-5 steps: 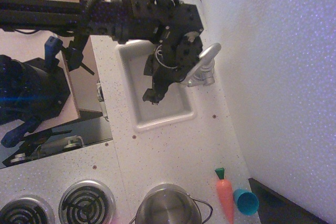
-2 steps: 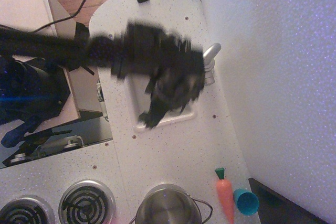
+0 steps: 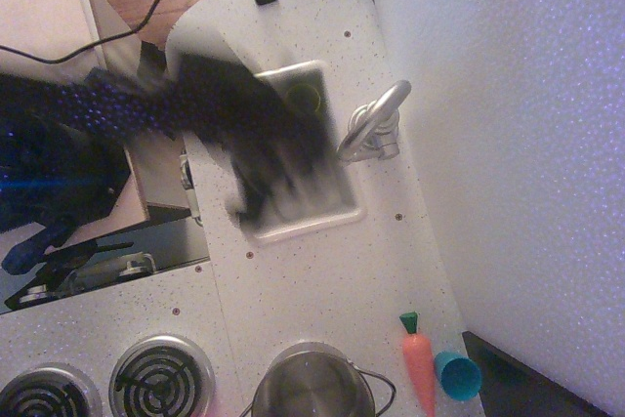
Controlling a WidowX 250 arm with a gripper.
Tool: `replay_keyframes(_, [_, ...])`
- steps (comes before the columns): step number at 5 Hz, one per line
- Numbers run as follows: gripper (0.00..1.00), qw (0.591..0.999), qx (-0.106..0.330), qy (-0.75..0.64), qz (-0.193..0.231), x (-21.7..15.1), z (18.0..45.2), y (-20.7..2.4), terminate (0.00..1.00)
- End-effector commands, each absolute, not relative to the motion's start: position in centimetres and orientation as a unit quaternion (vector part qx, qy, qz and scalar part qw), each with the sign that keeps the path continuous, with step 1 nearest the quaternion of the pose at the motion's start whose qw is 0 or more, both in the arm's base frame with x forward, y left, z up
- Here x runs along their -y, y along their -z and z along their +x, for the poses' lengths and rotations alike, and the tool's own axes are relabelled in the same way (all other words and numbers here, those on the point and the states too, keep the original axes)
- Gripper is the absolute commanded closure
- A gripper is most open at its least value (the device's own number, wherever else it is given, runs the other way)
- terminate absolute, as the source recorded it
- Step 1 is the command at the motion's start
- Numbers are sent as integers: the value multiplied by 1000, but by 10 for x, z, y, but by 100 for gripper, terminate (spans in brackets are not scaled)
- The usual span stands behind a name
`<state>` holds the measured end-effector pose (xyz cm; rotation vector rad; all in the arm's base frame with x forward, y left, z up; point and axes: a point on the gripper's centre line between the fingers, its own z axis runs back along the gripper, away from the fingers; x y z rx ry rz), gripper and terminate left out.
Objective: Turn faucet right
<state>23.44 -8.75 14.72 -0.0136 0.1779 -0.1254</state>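
Note:
The faucet (image 3: 376, 122) is a shiny silver tap with an arched spout, standing at the right rim of the white sink (image 3: 322, 207). Its spout curves over the sink's right side. My gripper (image 3: 256, 197) is a dark, motion-blurred shape over the left part of the sink, well left of the faucet and apart from it. The blur hides whether its fingers are open or shut. A green ring (image 3: 305, 97) shows at the sink's far end.
A steel pot (image 3: 312, 383) stands at the bottom edge beside two stove burners (image 3: 161, 378). An orange toy carrot (image 3: 418, 363) and a blue cup (image 3: 457, 375) lie at the bottom right. A white wall runs along the right.
My arm has swung left and away from the faucet, from right beside its spout to over the sink's left side. The faucet now shows fully, its spout unobstructed.

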Motion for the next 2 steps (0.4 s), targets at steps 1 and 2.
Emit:
replay_keyframes(1, [0, 998, -43, -34, 21, 57, 248, -165, 0])
replay_keyframes(2, [0, 987, -116, -25, 108, 52, 265, -142, 0])
